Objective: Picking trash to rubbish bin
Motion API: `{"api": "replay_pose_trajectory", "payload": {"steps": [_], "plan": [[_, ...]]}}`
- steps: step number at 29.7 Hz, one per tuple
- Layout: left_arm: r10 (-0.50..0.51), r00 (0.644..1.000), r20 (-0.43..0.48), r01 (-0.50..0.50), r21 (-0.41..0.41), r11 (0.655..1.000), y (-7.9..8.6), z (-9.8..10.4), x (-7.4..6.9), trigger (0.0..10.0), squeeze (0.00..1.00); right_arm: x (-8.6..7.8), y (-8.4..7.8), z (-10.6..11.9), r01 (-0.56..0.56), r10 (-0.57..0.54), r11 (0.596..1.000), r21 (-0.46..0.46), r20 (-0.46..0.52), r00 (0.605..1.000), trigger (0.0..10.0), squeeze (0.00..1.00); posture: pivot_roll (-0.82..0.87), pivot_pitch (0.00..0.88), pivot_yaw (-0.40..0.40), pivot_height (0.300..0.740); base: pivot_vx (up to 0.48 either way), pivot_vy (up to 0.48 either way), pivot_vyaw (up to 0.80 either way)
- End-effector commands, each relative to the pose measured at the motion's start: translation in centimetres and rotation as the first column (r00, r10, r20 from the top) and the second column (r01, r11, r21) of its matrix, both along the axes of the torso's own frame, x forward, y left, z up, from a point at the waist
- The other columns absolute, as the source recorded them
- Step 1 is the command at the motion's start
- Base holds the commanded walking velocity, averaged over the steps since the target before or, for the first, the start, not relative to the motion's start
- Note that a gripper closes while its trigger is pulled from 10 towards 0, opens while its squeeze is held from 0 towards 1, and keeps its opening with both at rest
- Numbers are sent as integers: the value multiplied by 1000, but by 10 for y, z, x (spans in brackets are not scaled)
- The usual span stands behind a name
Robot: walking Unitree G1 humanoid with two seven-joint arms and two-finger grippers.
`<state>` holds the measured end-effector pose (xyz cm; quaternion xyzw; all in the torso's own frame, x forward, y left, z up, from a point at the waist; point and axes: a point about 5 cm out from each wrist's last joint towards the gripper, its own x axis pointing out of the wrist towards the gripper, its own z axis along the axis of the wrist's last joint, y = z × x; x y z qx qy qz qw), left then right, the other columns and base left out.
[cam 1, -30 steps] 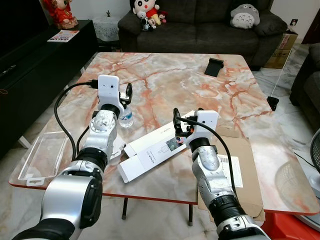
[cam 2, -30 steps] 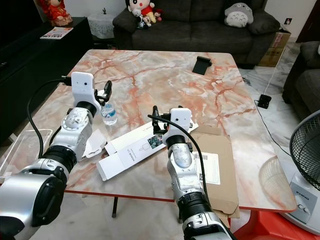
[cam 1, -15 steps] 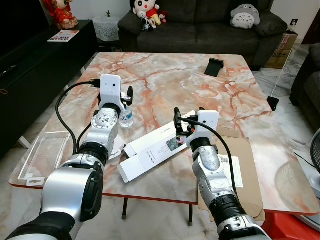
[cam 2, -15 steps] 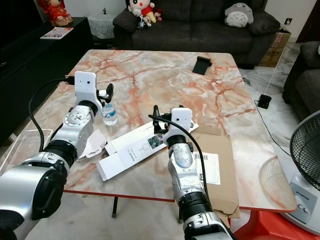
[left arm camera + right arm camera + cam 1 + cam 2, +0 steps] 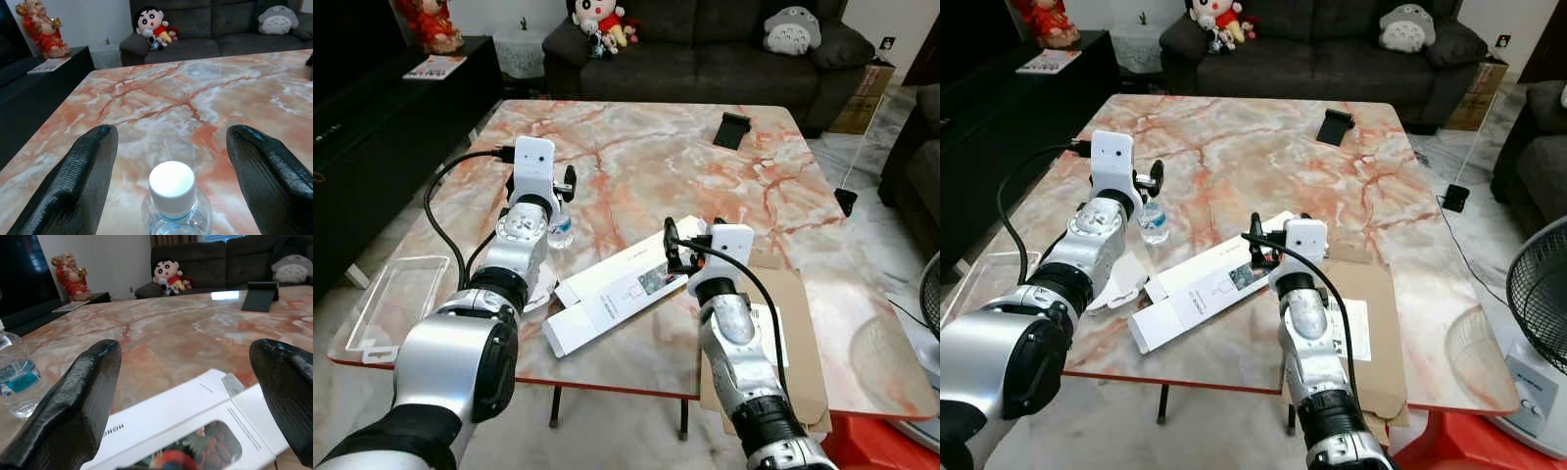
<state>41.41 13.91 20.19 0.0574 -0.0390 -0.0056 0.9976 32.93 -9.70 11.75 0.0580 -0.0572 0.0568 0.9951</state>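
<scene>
Left claw (image 5: 171,191) has advanced, fingers spread wide around bottle (image 5: 172,196); right claw (image 5: 190,416) open, empty.

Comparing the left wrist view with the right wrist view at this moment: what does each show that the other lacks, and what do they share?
Left wrist view: the white cap of the water bottle centred between the open jaws of the left gripper, seen from above.

Right wrist view: the white box lying under the open jaws of the right gripper, and the black phone stand further along the table.

Both: the marble table, the water bottle, the dark sofa with its doll, and the red figurine.
</scene>
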Motion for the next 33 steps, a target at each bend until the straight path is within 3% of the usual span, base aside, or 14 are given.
{"api": "replay_pose_trajectory", "payload": {"steps": [1, 15, 33], "plan": [[25, 1000, -3, -25, 22, 999, 5, 7, 2, 10000, 0, -2, 5, 5, -18, 18, 1000, 0, 17, 1000, 10000, 0, -125, 70, -20, 740, 0, 0, 0], [21, 1000, 15, -22, 14, 1000, 8, 11, 3, 10000, 0, -13, 12, 55, -88, 74, 994, 57, 206, 976, 10000, 0, -131, 171, -49, 740, 0, 0, 0], [-19, 994, 110, 10, 85, 996, 1, 34, 5, 10000, 0, -13, 8, 57, -87, 75, 995, 54, 191, 979, 10000, 0, -122, 198, -50, 740, 0, 0, 0]]}}
